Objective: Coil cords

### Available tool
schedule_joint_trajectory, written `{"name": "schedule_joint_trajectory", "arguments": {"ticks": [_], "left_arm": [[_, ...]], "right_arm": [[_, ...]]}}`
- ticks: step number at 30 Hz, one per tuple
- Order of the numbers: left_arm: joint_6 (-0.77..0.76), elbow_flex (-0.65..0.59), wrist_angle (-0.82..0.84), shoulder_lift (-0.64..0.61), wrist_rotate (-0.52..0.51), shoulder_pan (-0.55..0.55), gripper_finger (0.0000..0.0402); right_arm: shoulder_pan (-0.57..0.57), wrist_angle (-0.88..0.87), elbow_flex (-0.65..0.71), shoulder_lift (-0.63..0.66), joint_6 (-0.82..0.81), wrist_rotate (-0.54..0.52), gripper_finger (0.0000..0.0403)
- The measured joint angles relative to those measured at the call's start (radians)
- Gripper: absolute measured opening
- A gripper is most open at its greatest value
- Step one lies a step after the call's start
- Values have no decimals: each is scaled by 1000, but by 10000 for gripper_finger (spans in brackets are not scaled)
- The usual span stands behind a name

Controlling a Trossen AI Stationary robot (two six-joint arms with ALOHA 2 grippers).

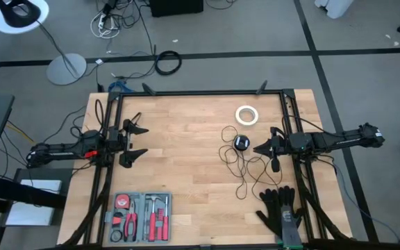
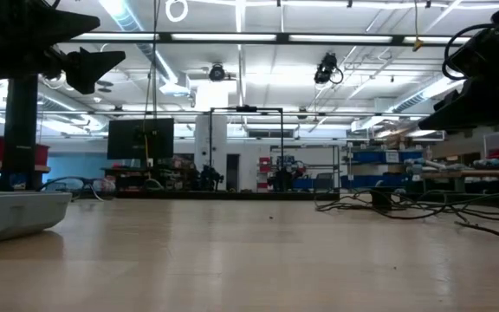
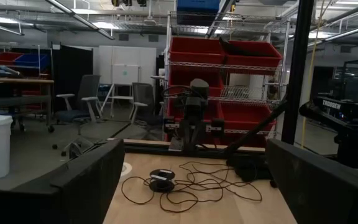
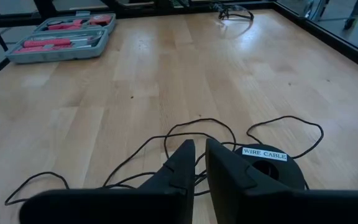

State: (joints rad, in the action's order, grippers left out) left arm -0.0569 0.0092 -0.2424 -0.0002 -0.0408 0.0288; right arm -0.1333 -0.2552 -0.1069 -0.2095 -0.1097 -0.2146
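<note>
One thin black cord (image 1: 240, 163) lies in loose loops right of centre in the high view, on the table (image 1: 186, 139). The tangle's long axis runs top to bottom, trailing downward from one round puck (image 1: 241, 143). One white tape ring (image 1: 246, 115) sits above it. The right claw (image 1: 260, 147), nearly closed and gripping nothing, hangs beside the puck. The left claw (image 1: 135, 142) gapes wide, empty, at left.

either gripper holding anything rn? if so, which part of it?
Nothing held. Left gripper is open, far from the cord. Right gripper is nearly shut above the cord by the puck, with nothing visibly between its fingers.
</note>
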Motion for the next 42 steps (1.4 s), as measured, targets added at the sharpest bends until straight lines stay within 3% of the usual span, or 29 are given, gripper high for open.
{"name": "schedule_joint_trajectory", "arguments": {"ticks": [22, 32, 42], "left_arm": [[0, 0, 0, 0, 0, 0, 395], [0, 0, 0, 0, 0, 0, 395], [0, 0, 0, 0, 0, 0, 395]], "right_arm": [[0, 9, 0, 0, 0, -15, 39], [0, 361, 0, 0, -26, -123, 39], [0, 620, 0, 0, 14, -146, 39]]}}
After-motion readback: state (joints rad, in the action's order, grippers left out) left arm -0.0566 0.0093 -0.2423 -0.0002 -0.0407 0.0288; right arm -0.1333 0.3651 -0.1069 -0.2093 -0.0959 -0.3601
